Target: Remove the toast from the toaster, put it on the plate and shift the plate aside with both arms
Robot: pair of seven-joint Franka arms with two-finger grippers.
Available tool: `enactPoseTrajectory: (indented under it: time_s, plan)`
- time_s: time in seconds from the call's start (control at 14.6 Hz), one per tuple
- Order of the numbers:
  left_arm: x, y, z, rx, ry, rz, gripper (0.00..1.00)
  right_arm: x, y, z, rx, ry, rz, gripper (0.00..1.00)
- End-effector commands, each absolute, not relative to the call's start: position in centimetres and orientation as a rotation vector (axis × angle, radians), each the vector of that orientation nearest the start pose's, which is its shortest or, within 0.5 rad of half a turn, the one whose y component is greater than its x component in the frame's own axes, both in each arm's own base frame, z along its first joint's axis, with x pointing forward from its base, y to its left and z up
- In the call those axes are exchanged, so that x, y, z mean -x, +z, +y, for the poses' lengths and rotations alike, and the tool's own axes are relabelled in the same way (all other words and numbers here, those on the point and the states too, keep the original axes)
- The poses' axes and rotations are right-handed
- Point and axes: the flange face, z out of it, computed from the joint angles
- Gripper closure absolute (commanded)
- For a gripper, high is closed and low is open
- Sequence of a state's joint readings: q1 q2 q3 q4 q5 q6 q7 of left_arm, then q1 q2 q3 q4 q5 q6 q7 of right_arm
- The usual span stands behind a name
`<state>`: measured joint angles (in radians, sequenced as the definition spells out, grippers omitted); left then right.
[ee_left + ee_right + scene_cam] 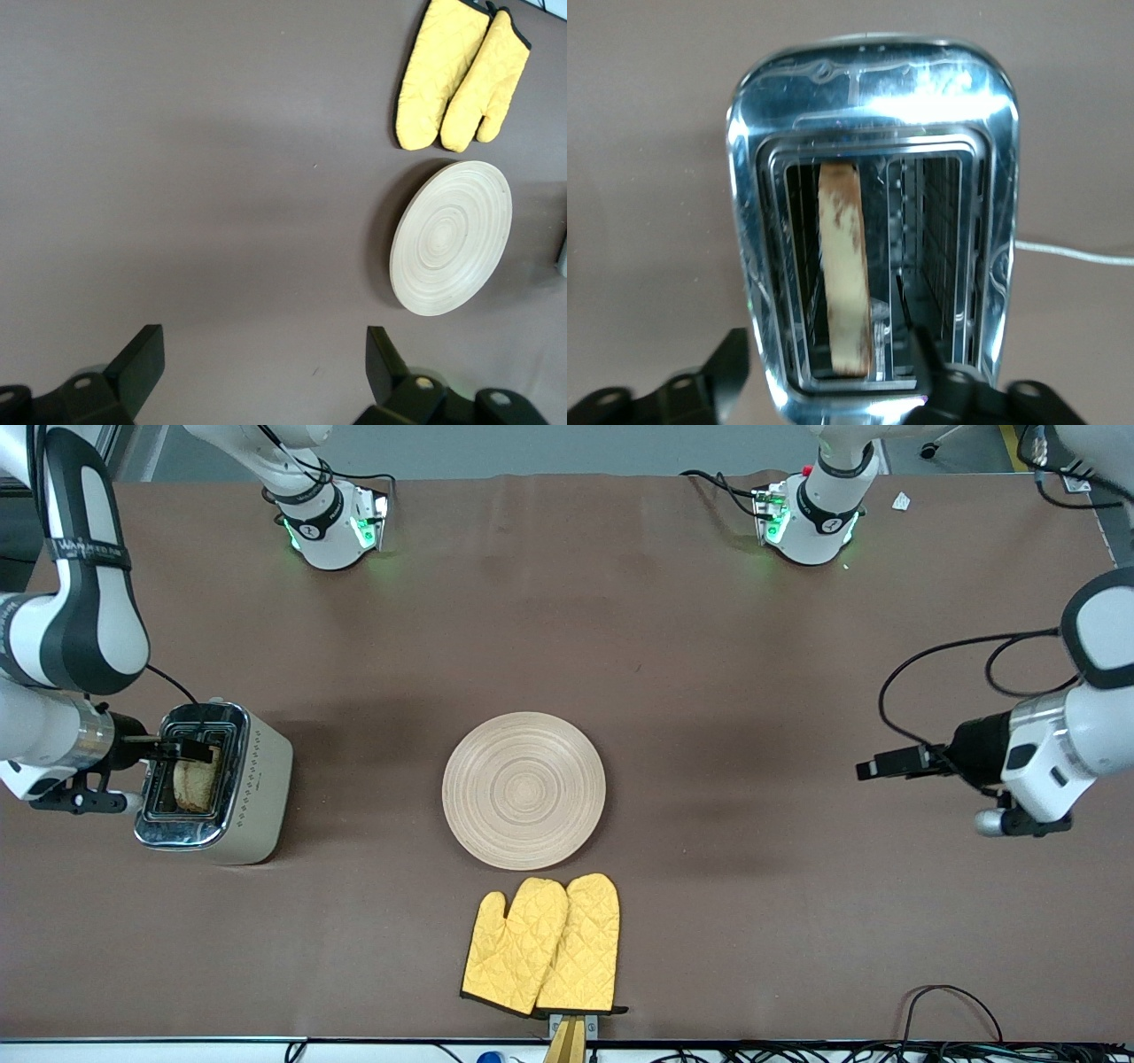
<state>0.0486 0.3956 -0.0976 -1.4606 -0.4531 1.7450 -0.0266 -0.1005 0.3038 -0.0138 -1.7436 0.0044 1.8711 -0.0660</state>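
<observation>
I can read no brand or label on anything; the band on the right arm at the upper left of the front view carries white lettering too small to make out.

At the left of the front view, toward the right arm's end of the worktop (673, 646), stands the chrome toaster (257, 797). The toast (197, 784) stands upright on edge in one of its two slots; the right wrist view shows its pale speckled face and darker crust, with the slot beside it holding nothing I can see. The right gripper (190, 751) is over the toaster's top. In the right wrist view its fingers (726, 363) are spread, one outside the chrome shell and the other low by the divider between the slots, and they are not pinching the toast.

At the middle of the front view the plate (524, 789) lies flat on the worktop with nothing on it, well apart from the toaster. Just below it in the frame, nearer the front camera, lies a pair of yellow quilted oven mitts (545, 946), side by side and overlapping, their tips near the plate's rim without clearly touching it.

At the right of the front view the left gripper (873, 767) is moving over bare worktop, well apart from the plate. The left wrist view shows its fingers (142, 359) spread wide, holding nothing.
</observation>
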Motion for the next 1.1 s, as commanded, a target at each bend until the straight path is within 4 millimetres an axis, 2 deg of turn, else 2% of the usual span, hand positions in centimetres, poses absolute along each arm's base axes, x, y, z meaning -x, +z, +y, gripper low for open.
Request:
enactPoseTrajectory:
  time_s: [0.0,0.07,0.21,0.27,0.34,0.41,0.48,0.55,0.68,0.82,0.96,1.03]
  plan:
    - [-68.3,42.4,-7.5,3.705,0.249,-0.113,0.0,-62.0,38.1,-7.7,3.097,0.258,0.039,0.6]
    - [-68.8,41.5,-8.2,3.769,0.225,-0.089,0.0,-62.0,38.1,-7.7,3.096,0.26,0.036,0.73]
    - [-69.4,39.2,-9.2,3.843,0.233,-0.056,0.03,-62.0,38.5,-7.7,3.096,0.257,0.036,0.88]
    - [-69.6,38.0,-9.4,3.864,0.245,-0.072,0.07,-62.0,38.9,-7.9,3.098,0.25,0.041,0.92]
    - [-69.7,36.8,-10.4,3.895,0.27,-0.042,0.15,-61.9,39.8,-7.9,3.102,0.227,0.035,0.93]
    - [-69.8,35.5,-10.9,3.935,0.283,-0.015,0.27,-61.6,41.6,-8.0,3.107,0.199,0.029,0.93]
    - [-70.0,34.3,-11.3,3.988,0.289,-0.011,0.34,-60.9,43.4,-8.3,3.102,0.217,0.04,0.93]
    - [-70.1,33.1,-11.6,4.036,0.303,-0.034,0.37,-60.5,45.5,-8.5,3.101,0.207,0.047,0.93]
    - [-70.5,31.9,-11.9,4.088,0.25,-0.066,0.43,-59.7,49.5,-8.3,3.105,0.177,0.041,0.93]
    - [-70.7,30.6,-13.8,4.118,0.242,-0.113,0.46,-59.7,52.0,-6.4,3.106,0.175,0.011,0.93]
    - [-70.8,29.7,-15.9,4.173,0.152,-0.103,0.46,-60.2,53.8,-1.6,3.113,0.168,-0.11,0.93]
    - [-70.8,28.6,-16.9,4.206,0.121,-0.092,0.45,-60.4,53.8,1.3,3.119,0.167,-0.166,0.93]
